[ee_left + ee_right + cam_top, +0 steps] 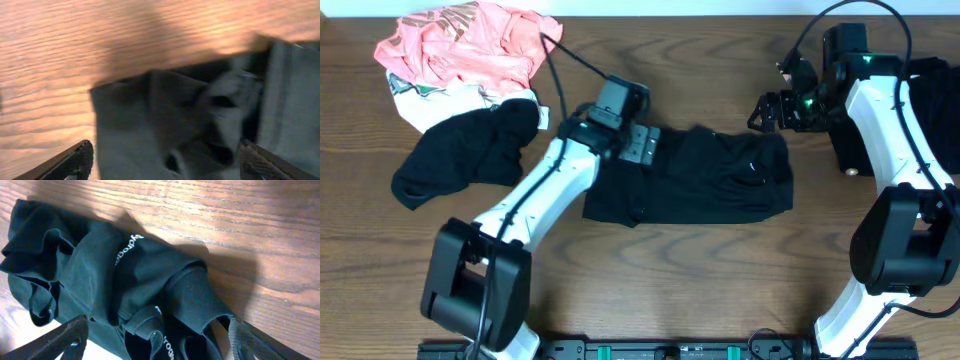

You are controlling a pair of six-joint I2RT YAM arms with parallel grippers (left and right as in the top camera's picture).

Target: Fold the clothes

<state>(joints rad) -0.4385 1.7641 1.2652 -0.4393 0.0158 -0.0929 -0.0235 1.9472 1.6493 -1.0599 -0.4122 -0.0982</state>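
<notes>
On the table (670,285) — crumpled black T-shirt (720,185)

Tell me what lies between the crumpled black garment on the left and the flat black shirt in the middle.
The left arm crosses that gap, reaching over the shirt, above bare table; the overhead view shows it.

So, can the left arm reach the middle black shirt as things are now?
Probably yes. The left gripper is open just over the left edge of the shirt, and nothing seems to lie between them.
</notes>
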